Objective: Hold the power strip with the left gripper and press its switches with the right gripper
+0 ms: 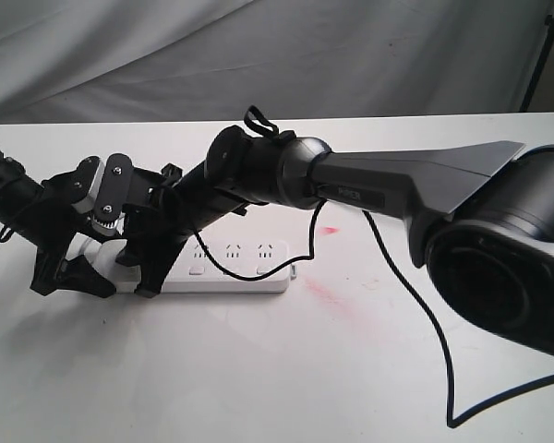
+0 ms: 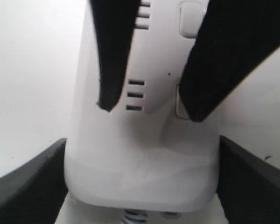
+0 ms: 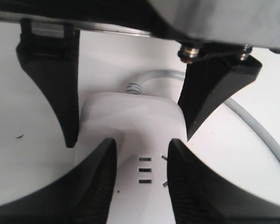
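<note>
The white power strip (image 1: 245, 268) lies flat on the white table. My left gripper (image 1: 78, 272) is part open around its cord end, one finger against each long side (image 2: 142, 144). The grey cord (image 3: 149, 77) leaves that end. My right gripper (image 1: 148, 272) has reached across and stands over the strip just beside the left one, its jaws apart (image 3: 142, 144). In the left wrist view one right fingertip (image 2: 196, 109) rests on a switch (image 2: 177, 100); another switch (image 2: 191, 18) lies beyond it. Further switches (image 1: 197, 270) show along the strip's near edge.
A black cable (image 1: 443, 351) trails from the right arm across the table. A pink-red stain (image 1: 328, 293) marks the surface right of the strip. Grey cloth (image 1: 258, 55) hangs behind the table's far edge.
</note>
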Controlling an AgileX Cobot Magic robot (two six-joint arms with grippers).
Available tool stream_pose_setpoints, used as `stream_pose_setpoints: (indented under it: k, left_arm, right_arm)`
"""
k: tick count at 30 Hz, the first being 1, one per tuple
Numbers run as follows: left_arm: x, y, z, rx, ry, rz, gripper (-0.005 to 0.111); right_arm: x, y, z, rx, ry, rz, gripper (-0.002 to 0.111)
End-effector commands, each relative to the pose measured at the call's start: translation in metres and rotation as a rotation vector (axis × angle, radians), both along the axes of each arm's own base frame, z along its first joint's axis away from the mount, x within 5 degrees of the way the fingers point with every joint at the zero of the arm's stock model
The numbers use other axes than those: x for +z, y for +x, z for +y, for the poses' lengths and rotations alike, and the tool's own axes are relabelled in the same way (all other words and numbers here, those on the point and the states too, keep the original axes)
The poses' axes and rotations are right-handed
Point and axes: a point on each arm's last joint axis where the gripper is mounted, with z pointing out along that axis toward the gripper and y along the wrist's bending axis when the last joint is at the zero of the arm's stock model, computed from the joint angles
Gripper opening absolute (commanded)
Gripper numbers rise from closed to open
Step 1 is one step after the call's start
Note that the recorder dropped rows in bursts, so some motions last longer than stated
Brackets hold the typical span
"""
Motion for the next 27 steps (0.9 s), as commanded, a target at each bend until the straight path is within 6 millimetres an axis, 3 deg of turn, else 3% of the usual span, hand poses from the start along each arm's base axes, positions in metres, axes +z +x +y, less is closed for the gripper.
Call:
stream_pose_setpoints:
  k: [1, 22, 27]
  left_arm:
    - [0.000, 0.001, 0.000, 0.003, 0.009, -0.006, 0.065]
    - [0.000, 0.001, 0.000, 0.003, 0.009, -0.006, 0.065]
    - [0.000, 0.001, 0.000, 0.003, 0.009, -0.006, 0.065]
  right_arm:
    - [0.001, -0.004, 0.005, 0.032, -0.015, -0.021, 0.035]
    - [-0.002, -0.004, 0.004, 0.064, -0.057, -0.052, 0.035]
    - [-0.011, -0.004, 0.004, 0.071, -0.073, -0.044, 0.035]
